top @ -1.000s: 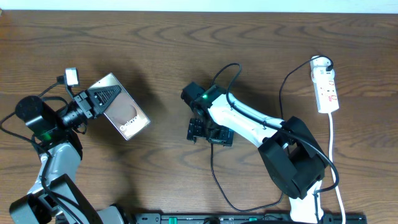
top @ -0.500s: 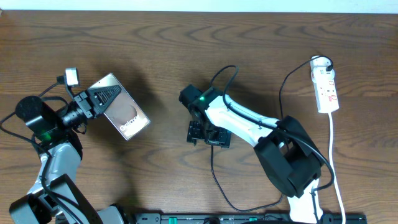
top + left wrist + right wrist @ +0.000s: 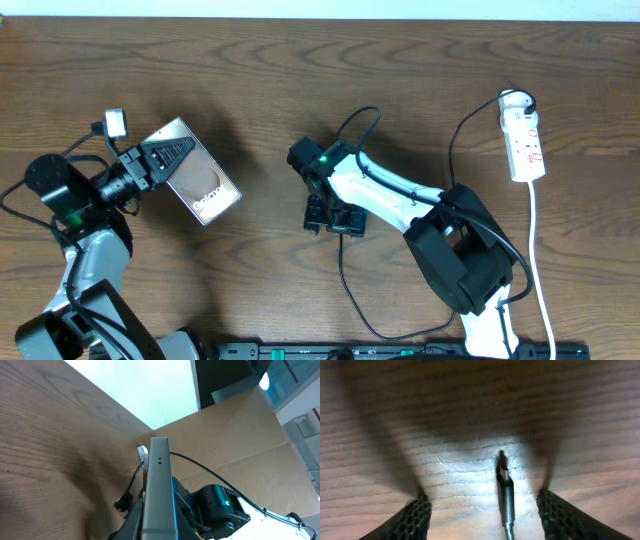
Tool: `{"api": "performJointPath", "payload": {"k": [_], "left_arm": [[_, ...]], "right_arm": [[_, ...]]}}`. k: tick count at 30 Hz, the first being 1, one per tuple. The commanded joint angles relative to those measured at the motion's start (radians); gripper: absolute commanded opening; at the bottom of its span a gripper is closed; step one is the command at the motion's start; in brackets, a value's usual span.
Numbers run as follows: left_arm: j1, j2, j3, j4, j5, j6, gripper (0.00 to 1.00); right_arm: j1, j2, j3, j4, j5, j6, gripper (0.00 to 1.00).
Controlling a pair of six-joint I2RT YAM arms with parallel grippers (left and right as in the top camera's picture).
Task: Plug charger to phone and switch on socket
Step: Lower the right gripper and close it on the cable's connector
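Observation:
My left gripper (image 3: 185, 150) is shut on the phone (image 3: 207, 186), a glossy slab with white lettering held tilted off the table at the left. In the left wrist view the phone (image 3: 159, 475) stands edge-on between the jaws of the left gripper (image 3: 158, 527). At table centre my right gripper (image 3: 326, 214) points down at the wood. Its fingers (image 3: 415, 520) stand apart on either side of the charger (image 3: 505, 492) plug tip, which lies flat on the table, nearer the right finger, touching neither. The right gripper (image 3: 482, 505) is open. The white socket (image 3: 525, 140) lies far right.
The charger's thin black cable (image 3: 352, 290) runs from the centre towards the front edge and loops right. The socket's white cord (image 3: 535, 250) trails down the right side. A black rail (image 3: 400, 351) lines the front edge. The right arm's white links (image 3: 390, 200) cross the middle.
The right gripper's fingers have drawn closer together around the plug tip, and the right arm has edged slightly down. The left arm and phone have not moved.

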Motion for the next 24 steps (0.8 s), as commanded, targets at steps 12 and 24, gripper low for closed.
{"api": "performJointPath", "payload": {"k": [12, 24], "left_arm": [[0.005, -0.011, 0.002, 0.005, 0.024, 0.013, 0.07], [0.005, -0.011, 0.002, 0.005, 0.027, 0.013, 0.07]], "right_arm": [[0.008, 0.019, 0.009, -0.002, 0.038, 0.010, 0.45], [0.008, 0.019, 0.009, -0.002, 0.034, 0.011, 0.27]]}}
